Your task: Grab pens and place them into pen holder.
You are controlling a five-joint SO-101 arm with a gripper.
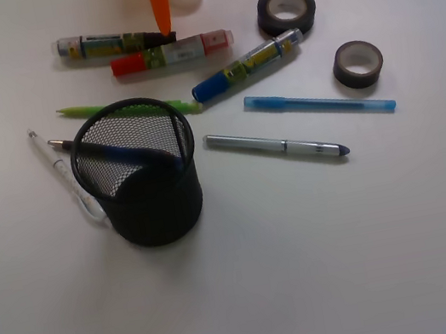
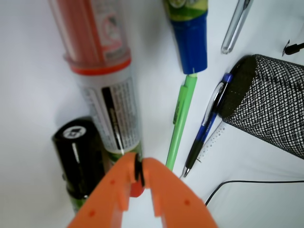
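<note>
From the front view, the orange gripper (image 1: pixel 163 9) hangs at the top edge over the black-capped marker (image 1: pixel 110 43) and the red-capped marker (image 1: pixel 170 53), and only its tip shows, so whether the jaws are parted cannot be told here. The pen holder (image 1: pixel 140 175) stands upright and looks empty; every pen lies on the table (image 1: pixel 353 265): lime green pen (image 1: pixel 130 106) and white pen (image 1: pixel 58 172) partly behind the cup, dark blue pen (image 1: pixel 62 145) barely peeking out, silver-grey pen (image 1: pixel 275 145) and light blue pen (image 1: pixel 319 104) out in the open to the right. Two tape rolls (image 1: pixel 358 63) sit beyond. Over to the wrist view: the gripper (image 2: pixel 138 172) has its jaws drawn nearly together with nothing between them, right above the red-capped marker (image 2: pixel 102 71) and black-capped marker (image 2: pixel 78 152), with the lime green pen (image 2: pixel 180 121) just beside. The risk, I'd say: a descent here pinches a thick marker, or nudges it into the green pen. This view also shows the dark blue pen (image 2: pixel 209 121) pressed close to the pen holder (image 2: pixel 270 109), which could topple the cup on a grab. Only the front shows the easy, isolated pens in full.
</note>
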